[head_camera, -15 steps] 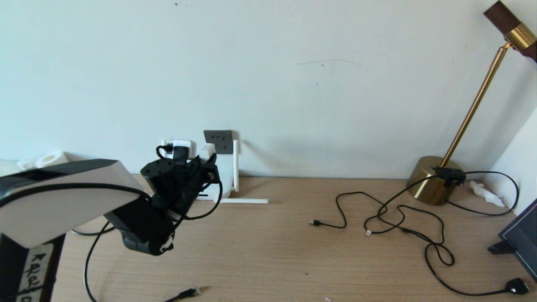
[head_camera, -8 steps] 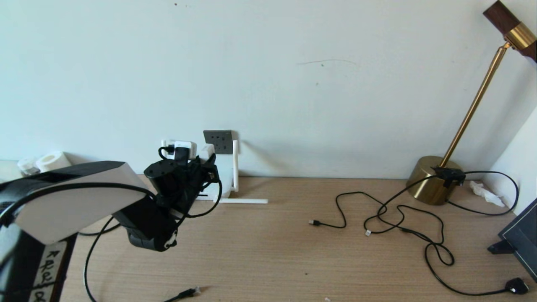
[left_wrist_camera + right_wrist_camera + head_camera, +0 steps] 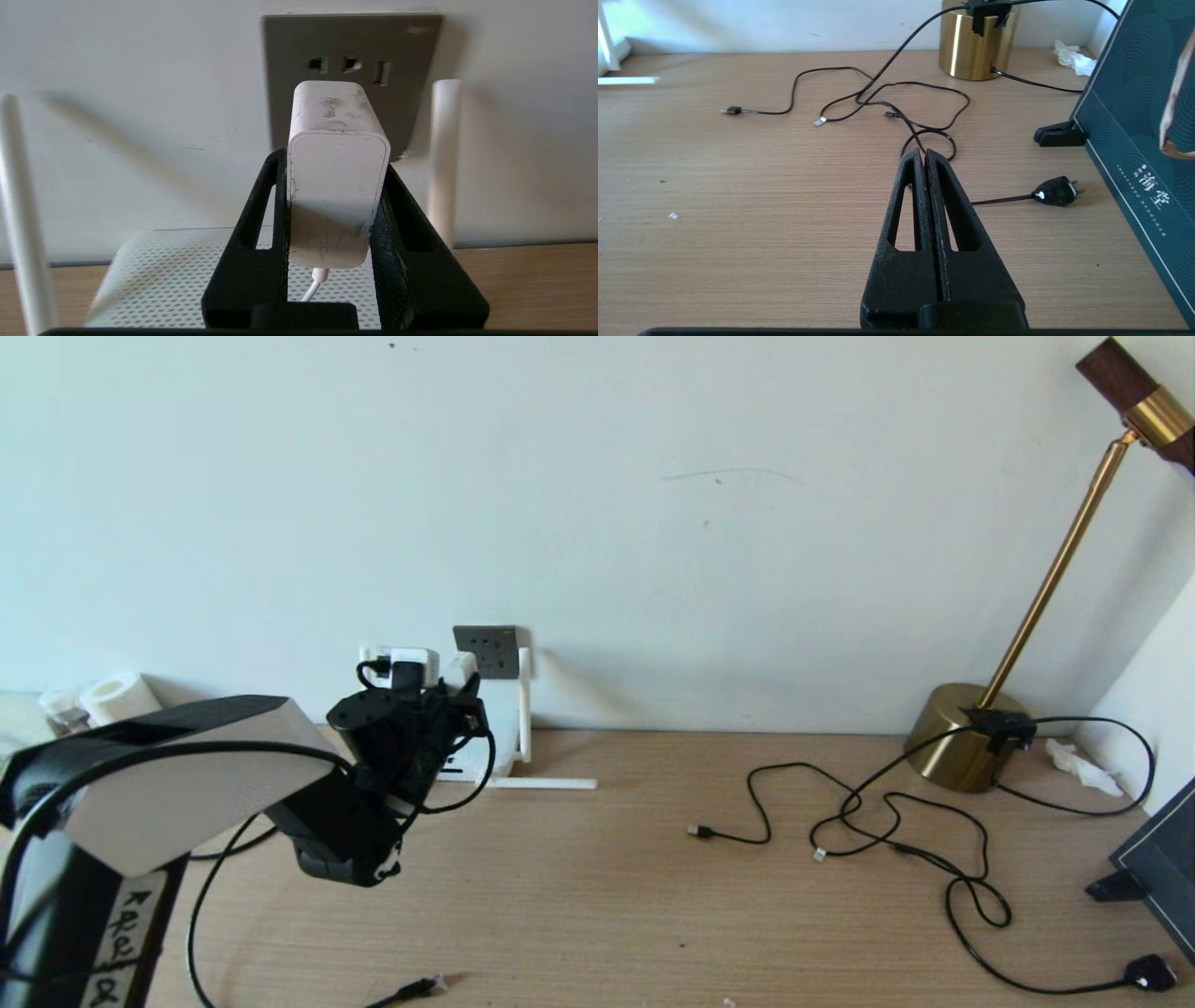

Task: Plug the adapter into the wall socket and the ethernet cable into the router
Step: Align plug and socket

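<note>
The small white cube-shaped adapter (image 3: 337, 186) is pinched between the black fingers (image 3: 254, 233) of the left gripper (image 3: 336, 158), jaws clamped on its two sides, thin white cord (image 3: 314, 287) hanging from its bottom end. The adapter's front end is up against or just short of the dark grey square wall socket (image 3: 351, 44), over the plate's lower part; whether the pins are seated can't be told. The socket's upper row of holes is uncovered above the adapter.

In the head view the left gripper (image 3: 446, 702) sits just below-left of the wall socket (image 3: 485, 651), w/ the adapter (image 3: 461, 670) poking out at the tips. The left arm (image 3: 177, 775) reaches in from the near left, forearm angled up and fwd toward the wall, wrist levelled at the plate.

The flat white perforated router (image 3: 154, 275) lies directly under the socket against the wall; its slim white antennas (image 3: 443, 158) stand upright either side of the plate.

The thick black ethernet cable's clear-clip tip (image 3: 431, 982) lies on the wooden desk (image 3: 607, 915), well in front of the socket near the desk's front edge.

The right gripper (image 3: 924, 156) hovers well above the desk far right of the socket, jaws pressed together, holding nothing. Beyond it are thin black cords (image 3: 878, 100), a black plug (image 3: 1055, 191) and the brass lamp base (image 3: 976, 42).
</note>
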Controlling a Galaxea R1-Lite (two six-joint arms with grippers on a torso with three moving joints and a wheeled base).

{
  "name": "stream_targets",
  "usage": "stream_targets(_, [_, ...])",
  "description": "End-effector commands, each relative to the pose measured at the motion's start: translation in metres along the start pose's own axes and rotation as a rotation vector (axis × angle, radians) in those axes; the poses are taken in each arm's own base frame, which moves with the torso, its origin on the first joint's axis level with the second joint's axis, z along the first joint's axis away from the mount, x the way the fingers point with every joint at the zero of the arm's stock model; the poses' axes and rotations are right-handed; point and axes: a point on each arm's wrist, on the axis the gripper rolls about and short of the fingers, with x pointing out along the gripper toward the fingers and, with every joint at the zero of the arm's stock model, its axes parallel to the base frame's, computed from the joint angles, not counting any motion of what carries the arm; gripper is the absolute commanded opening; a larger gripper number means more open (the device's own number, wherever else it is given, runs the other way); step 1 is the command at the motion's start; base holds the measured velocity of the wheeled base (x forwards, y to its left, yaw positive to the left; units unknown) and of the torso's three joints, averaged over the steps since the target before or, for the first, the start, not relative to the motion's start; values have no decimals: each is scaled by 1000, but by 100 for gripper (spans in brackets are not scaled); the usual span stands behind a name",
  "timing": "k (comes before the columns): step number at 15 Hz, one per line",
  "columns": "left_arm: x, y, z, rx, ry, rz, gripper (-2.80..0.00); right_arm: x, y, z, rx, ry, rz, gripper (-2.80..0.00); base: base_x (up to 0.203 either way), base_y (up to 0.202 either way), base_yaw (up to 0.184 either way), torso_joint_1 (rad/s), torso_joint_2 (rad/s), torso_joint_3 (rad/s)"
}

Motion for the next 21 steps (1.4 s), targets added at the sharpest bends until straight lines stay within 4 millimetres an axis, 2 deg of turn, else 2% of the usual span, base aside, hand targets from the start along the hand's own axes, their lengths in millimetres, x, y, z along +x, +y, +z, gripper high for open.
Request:
stream_targets(1, [4, -1, 0, -1, -17, 3, -280, 0, 0, 0, 0, 1, 0, -280, 0, 0, 0, 0, 0, 0])
stream_targets(21, [20, -7, -2, -3, -67, 3, -280, 0, 0, 0, 0, -1, 0, -280, 0, 0, 0, 0, 0, 0])
